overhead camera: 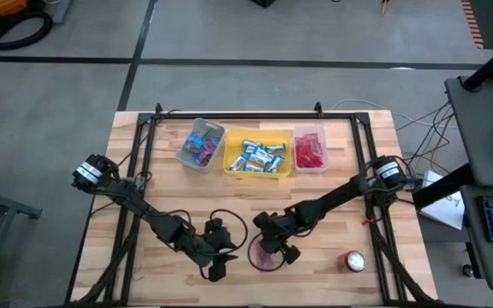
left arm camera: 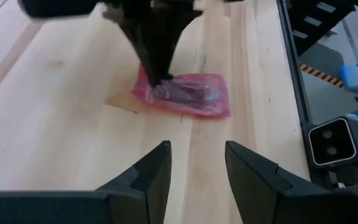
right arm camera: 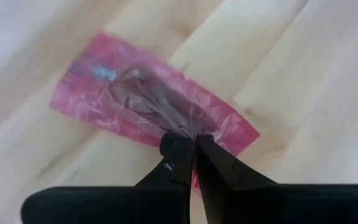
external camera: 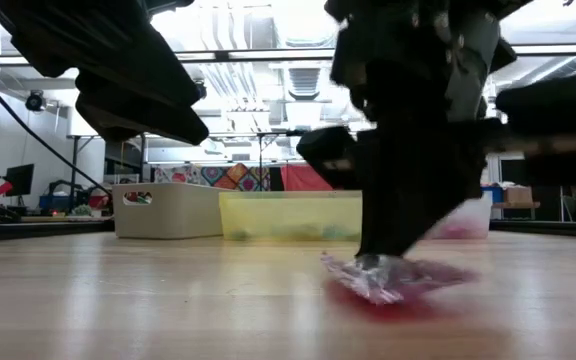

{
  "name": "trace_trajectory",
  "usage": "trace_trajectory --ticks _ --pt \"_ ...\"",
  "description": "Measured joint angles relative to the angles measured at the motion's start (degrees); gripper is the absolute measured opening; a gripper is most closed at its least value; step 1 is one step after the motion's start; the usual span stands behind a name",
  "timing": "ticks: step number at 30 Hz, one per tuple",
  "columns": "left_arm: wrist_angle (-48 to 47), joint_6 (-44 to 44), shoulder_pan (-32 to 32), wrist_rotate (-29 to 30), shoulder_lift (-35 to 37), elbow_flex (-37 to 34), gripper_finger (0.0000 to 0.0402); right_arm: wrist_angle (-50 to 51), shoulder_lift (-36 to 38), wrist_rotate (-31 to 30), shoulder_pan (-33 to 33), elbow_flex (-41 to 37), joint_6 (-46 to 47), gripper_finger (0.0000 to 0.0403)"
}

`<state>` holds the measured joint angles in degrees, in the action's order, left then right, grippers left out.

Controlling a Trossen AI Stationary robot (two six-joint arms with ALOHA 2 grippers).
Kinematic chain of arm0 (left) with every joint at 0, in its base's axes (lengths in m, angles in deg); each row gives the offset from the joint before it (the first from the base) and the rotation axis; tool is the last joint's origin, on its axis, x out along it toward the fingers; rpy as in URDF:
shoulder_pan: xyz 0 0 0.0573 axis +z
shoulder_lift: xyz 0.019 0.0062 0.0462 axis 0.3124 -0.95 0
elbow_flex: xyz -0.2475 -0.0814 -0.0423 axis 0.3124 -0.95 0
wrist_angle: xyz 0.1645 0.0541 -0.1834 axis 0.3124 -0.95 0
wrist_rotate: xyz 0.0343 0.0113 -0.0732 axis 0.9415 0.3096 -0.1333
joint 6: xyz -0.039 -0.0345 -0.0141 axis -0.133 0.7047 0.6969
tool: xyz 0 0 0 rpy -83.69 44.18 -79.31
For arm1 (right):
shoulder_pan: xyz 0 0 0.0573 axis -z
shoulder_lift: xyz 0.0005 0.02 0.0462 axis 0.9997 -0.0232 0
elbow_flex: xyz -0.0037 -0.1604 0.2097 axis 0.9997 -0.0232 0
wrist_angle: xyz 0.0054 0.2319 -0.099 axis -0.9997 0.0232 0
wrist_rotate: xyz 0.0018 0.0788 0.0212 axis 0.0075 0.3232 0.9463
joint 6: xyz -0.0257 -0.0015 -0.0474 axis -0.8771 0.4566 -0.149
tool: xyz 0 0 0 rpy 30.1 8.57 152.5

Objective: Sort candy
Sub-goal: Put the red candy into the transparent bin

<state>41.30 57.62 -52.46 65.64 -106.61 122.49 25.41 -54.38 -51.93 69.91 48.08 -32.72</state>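
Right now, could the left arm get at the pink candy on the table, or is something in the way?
Probably not cleanly. The right gripper is already shut on the pink candy, standing over the end nearest it. The left gripper sits open close by with bare table between, so only the candy's free end looks reachable.

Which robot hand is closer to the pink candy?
Right. The right gripper is shut on the pink candy; the left gripper waits open beside it, not touching.
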Motion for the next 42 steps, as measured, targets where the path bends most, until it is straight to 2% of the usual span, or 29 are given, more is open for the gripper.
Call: trace_trajectory --ticks 11,17,23,29,36,39,42 --pt "0.23 -0.07 -0.01 0.30 0.00 -0.02 0.0135 -0.55 5.34 -3.65 0.01 -0.87 3.61 0.0009" --pt "-1.87 -1.11 -0.11 0.15 1.53 -0.02 0.0135 1.37 8.06 -5.28 0.02 -1.40 8.64 0.0009" --pt "-6.70 -3.26 -0.11 0.45 5.22 -0.02 0.0135 4.40 9.31 -13.44 0.02 -1.42 15.75 0.0009" --pt "-11.14 -4.53 -0.11 3.19 9.06 -0.02 0.0135 8.18 9.39 -19.90 0.04 -1.63 22.14 0.0009" --pt "-12.81 -7.60 -0.20 6.96 11.05 -0.02 0.0135 15.67 9.46 -31.07 0.02 -1.75 40.43 0.0009" --pt "-13.37 -8.75 -0.20 9.13 10.98 -0.02 0.0135 16.43 9.91 -32.14 -0.06 -2.11 45.89 0.0009" --pt "-15.43 -8.81 -0.20 10.25 10.95 -0.02 0.0135 16.59 11.11 -32.70 -0.13 -2.77 47.51 0.0009"
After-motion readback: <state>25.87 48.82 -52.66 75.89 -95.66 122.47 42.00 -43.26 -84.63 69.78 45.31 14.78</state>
